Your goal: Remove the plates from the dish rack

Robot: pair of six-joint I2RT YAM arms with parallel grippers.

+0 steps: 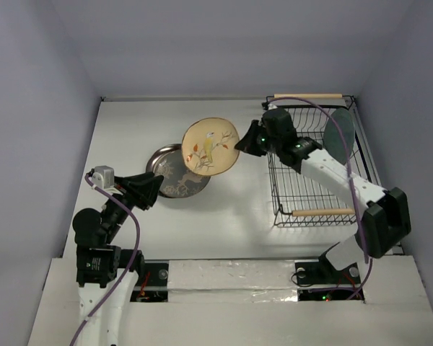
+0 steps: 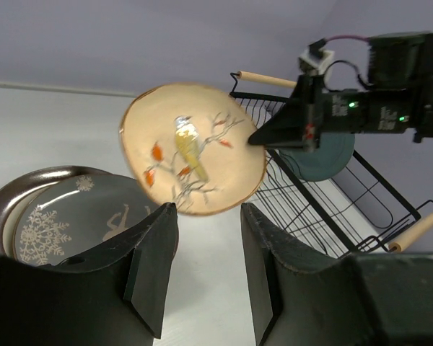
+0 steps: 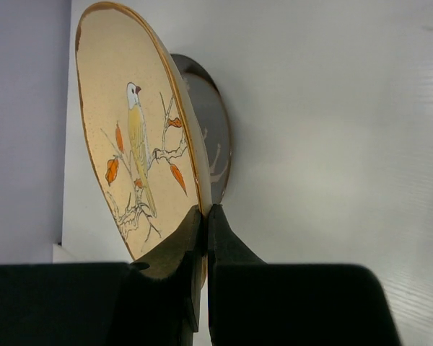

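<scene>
Left gripper (image 1: 154,189) gapes wide, empty, at 8 o'clock of the brown plate (image 1: 170,176) (flat on the table (image 1: 224,209)). Right gripper (image 1: 239,145) pinches the tan plate (image 1: 209,146) by its rim at 10 o'clock of the rack (image 1: 292,191); teal plate (image 1: 339,133) stands inside.

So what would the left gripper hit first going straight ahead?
Probably the lower rim of the bird plate held by the right gripper, though depth is unclear.

tan plate (image 1: 211,146): cream-tan, brown rim, yellow bird, orange leaves
dark plate (image 1: 167,175): brown, pale snowflakes
teal plate (image 1: 339,133): plain teal
dish rack (image 1: 303,193): black wire, pale wooden handles
</scene>
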